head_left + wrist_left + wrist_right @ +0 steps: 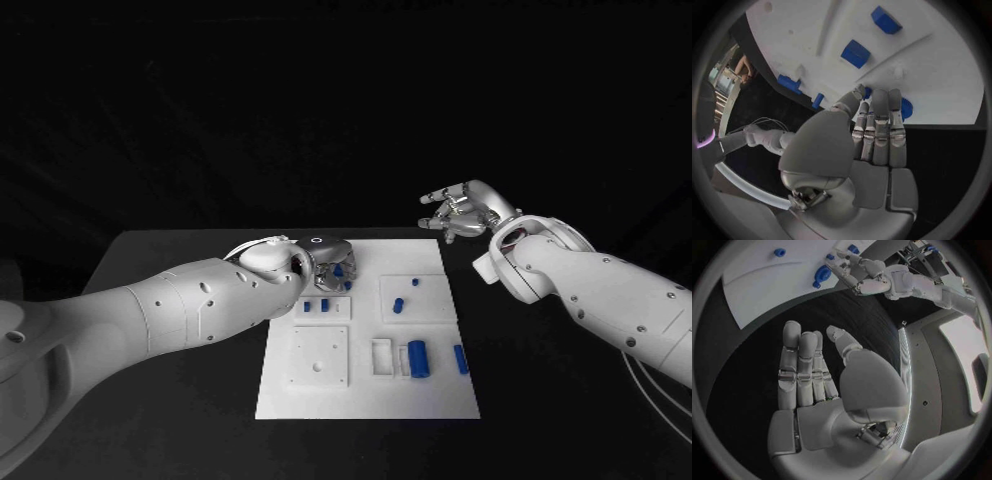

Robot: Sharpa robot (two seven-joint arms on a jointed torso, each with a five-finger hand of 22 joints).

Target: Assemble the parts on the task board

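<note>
Black table, dark room, and the white board point(368, 400) sits in the middle. Nearest the robot on the board are a blue cylinder point(418, 358) and a slimmer blue bar point(462, 359) lying loose beside a white square block point(319, 356). Further up, two small blue pieces point(400, 303) stand on another raised block.

At the board's far left corner, the left hand point(329, 262) hovers over a blue part point(340, 270). In its wrist view the fingers point(878, 125) are straight and pressed together, tips right at a round blue piece point(905, 108); can't tell if they're touching it. Not a grip yet imo, so pushing now could just skid the part off the edge.

Furthest back, the right hand point(464, 211) hangs off the board over bare table, fingers point(799, 365) straight and close together, holding nothing. If it swings in, the two arms could bump.
</note>
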